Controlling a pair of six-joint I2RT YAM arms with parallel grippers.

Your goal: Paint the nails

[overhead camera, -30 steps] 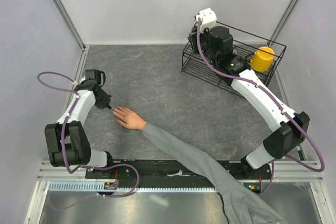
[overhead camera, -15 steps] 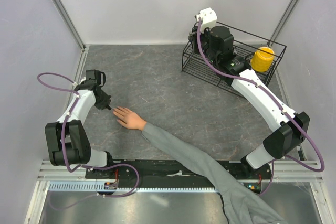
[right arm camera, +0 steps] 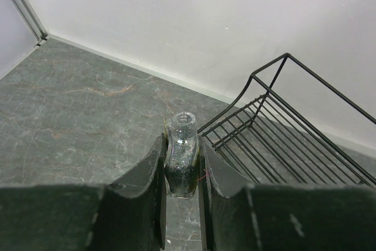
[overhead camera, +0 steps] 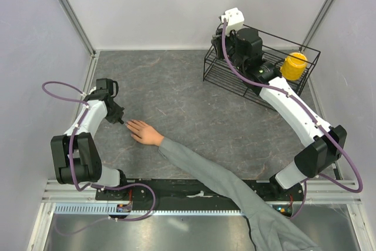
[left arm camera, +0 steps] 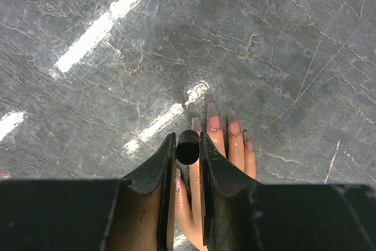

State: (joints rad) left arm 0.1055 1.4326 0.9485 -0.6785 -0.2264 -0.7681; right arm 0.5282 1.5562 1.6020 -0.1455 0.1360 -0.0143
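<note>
A bare hand (overhead camera: 145, 132) with a long grey sleeve (overhead camera: 223, 183) lies flat on the table, fingers pointing left. My left gripper (left arm camera: 188, 141) is shut on a black round brush cap (left arm camera: 188, 147) and hovers right over the fingers. The cap covers one fingertip, and the brush below it is hidden. Beside it, three nails (left arm camera: 214, 123) (left arm camera: 234, 128) show pink and glossy. In the top view my left gripper (overhead camera: 121, 121) sits at the fingertips. My right gripper (right arm camera: 182, 144) is shut on a small open glass bottle (right arm camera: 181, 160) of dark polish, held upright near the basket.
A black wire basket (overhead camera: 207, 70) stands at the back right, holding a yellow container (overhead camera: 294, 66). Its open wire rim (right arm camera: 276, 74) is just right of the held bottle. Walls close in the table at the left, back and right.
</note>
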